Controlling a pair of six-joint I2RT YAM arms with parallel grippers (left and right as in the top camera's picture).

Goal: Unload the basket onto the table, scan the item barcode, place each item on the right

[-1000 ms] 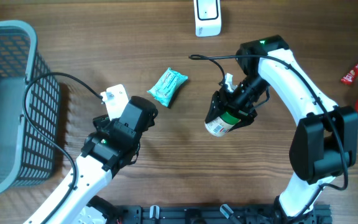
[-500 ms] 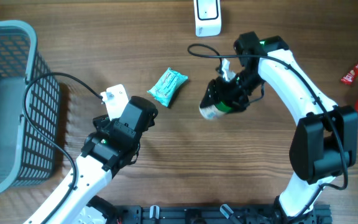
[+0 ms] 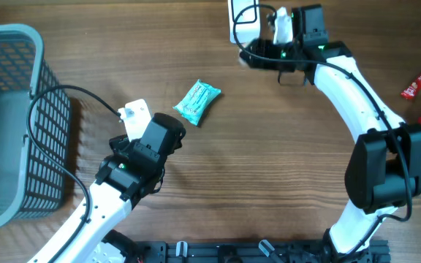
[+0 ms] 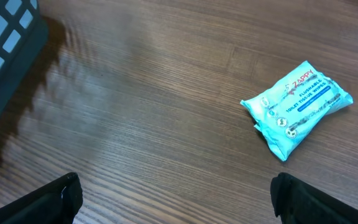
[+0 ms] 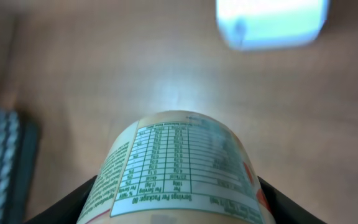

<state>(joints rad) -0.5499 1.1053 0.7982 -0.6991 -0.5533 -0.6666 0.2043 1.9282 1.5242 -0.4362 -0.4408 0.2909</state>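
brown wooden table (image 4: pixel 135 93): at 12 o'clock, white cylindrical bottle with nutrition label (image 5: pixel 179 168) clamped in right gripper (image 5: pixel 179 202), near white boxy scanner (image 5: pixel 272 22). at 9 o'clock, left gripper (image 4: pixel 179 202) spread wide, teal wipes packet (image 4: pixel 297 109) ahead.

My left arm (image 3: pixel 115 191) lies folded low at the near side of the table (image 3: pixel 269 190), the left gripper (image 4: pixel 176 202) spread wide with nothing between its fingers. My right arm (image 3: pixel 353 91) reaches to the far edge (wrist turned leftward), the right gripper (image 5: pixel 179 208) clamped on a labelled bottle (image 5: pixel 179 155).
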